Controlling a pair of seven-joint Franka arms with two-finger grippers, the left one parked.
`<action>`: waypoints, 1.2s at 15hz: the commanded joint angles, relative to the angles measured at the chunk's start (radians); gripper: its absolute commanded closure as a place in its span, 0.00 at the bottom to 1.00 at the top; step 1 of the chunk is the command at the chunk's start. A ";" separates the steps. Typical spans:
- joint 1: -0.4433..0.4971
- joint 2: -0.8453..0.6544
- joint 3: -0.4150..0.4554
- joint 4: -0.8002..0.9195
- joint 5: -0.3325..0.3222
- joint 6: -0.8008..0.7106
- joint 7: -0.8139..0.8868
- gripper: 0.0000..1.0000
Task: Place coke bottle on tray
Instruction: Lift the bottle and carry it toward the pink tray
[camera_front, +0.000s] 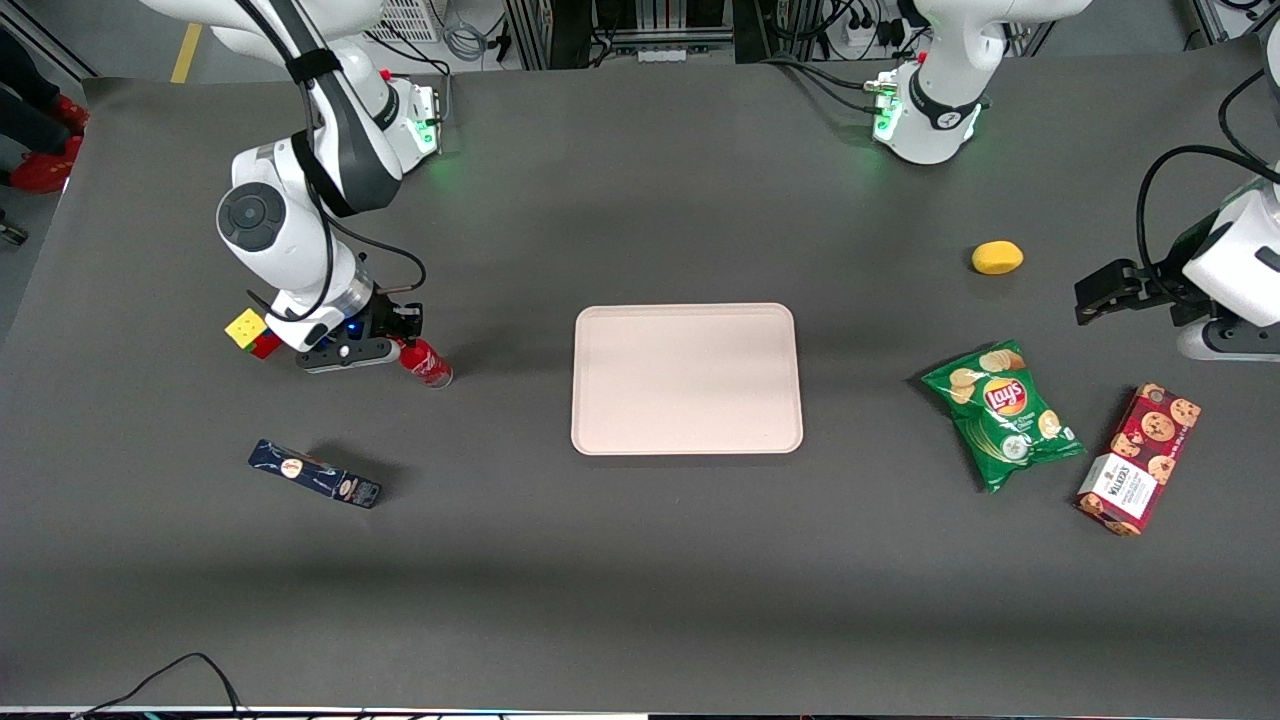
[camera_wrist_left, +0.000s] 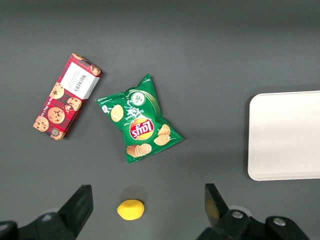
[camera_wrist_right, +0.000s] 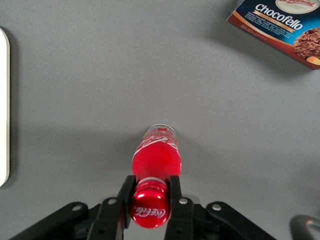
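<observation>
Gripping the bottle (camera_wrist_right: 154, 160) just below its red cap, the tool (camera_wrist_right: 148, 197) has one black finger (camera_wrist_right: 125, 196) pressed against each side of the neck, as the right wrist view shows. In the front view the tool (camera_front: 398, 338) sits low over the dark desk (camera_front: 640, 560) toward the working arm's end, and the bottle (camera_front: 427, 364) is upright below it, its clear base down at the desk surface; whether the base touches the desk or hangs just above it cannot be told. A shadow lies on the desk beside the bottle. The tray (camera_front: 686, 378) lies flat near the middle of the desk, well apart from the bottle, with nothing on it; its pale rounded edge (camera_wrist_right: 3, 107) shows in the right wrist view, and another part of it (camera_wrist_left: 285, 135) in the left wrist view. A colour cube (camera_front: 250, 332) sits just beside the arm's wrist. A dark blue box (camera_front: 314, 474) lies nearer the front camera than the bottle, and its printed face (camera_wrist_right: 280, 27) reads "chocofello" in the wrist view. Toward the parked arm's end lie a green chip bag (camera_front: 1002, 412), a red cookie box (camera_front: 1138, 459) and a small yellow lemon (camera_front: 997, 257), all apart from one another.
</observation>
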 joint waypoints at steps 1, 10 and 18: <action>0.000 -0.035 0.005 0.089 0.000 -0.115 0.027 1.00; 0.036 0.014 0.014 0.552 0.001 -0.566 0.091 1.00; 0.066 0.201 0.229 0.871 0.000 -0.704 0.430 1.00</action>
